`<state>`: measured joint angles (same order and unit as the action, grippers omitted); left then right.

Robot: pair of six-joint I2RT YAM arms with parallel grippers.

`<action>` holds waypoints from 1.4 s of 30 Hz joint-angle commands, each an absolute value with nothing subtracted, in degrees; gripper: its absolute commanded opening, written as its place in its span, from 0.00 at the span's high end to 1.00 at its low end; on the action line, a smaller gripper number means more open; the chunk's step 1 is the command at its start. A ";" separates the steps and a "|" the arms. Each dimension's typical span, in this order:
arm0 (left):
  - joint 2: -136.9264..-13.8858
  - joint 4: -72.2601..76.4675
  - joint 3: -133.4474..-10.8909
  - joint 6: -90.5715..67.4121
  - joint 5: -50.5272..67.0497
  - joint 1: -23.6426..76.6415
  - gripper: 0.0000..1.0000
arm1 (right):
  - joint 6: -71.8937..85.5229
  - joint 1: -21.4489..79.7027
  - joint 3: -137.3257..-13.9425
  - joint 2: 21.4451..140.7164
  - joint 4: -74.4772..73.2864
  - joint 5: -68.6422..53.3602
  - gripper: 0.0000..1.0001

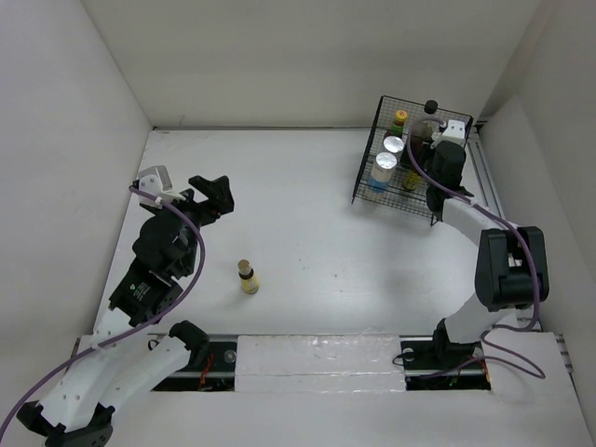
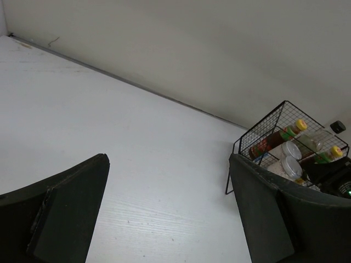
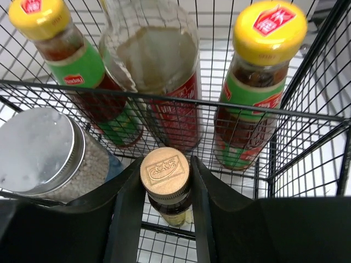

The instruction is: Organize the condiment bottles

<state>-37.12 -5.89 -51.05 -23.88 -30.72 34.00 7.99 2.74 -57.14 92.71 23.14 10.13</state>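
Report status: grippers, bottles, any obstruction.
Left gripper open, empty. Right gripper shut on tiny yellow bottle at wire basket, beside silver-capped bottle. Second tiny bottle out on table, unobstructed.

basket (image 1: 366, 168): black wire | silver cap (image 3: 35, 148): shiny metal | table (image 1: 307, 205): matt white

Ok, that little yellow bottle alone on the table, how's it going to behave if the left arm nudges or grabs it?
The tiny yellow bottle looks narrow with a small base, so a sideways nudge would probably tip it, and its round body may then roll. Being so small, it is likely light. The left gripper, standing open, should span it easily.
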 commanded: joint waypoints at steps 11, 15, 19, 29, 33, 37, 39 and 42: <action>-37.18 -4.22 -51.50 -23.99 -29.88 33.75 0.13 | 9.40 4.74 -58.10 86.67 25.41 12.57 0.28; -37.18 -4.22 -51.50 -23.99 -29.88 33.75 0.13 | 9.40 6.49 -58.10 81.05 23.47 11.96 0.22; -36.65 -4.22 -51.50 -23.99 -29.88 33.75 0.13 | 9.40 11.06 -55.03 76.38 22.94 4.07 0.39; -35.60 -4.92 -51.50 -23.99 -32.43 33.75 0.13 | -1.21 39.61 -54.32 81.91 20.58 -31.28 0.31; -35.07 -4.39 -51.50 -23.99 -31.90 33.75 0.13 | -5.44 47.54 -57.82 86.65 15.21 -35.67 0.09; -35.07 -4.39 -52.03 -23.99 -31.29 33.75 0.13 | -6.06 51.76 -60.89 94.02 14.68 -34.98 0.06; -35.07 -4.39 -52.03 -23.99 -31.29 33.75 0.13 | -6.06 52.72 -62.48 96.14 14.68 -34.37 0.06; -35.07 -4.39 -52.03 -23.99 -31.29 33.75 0.13 | -6.06 54.93 -65.82 99.05 14.68 -34.37 0.05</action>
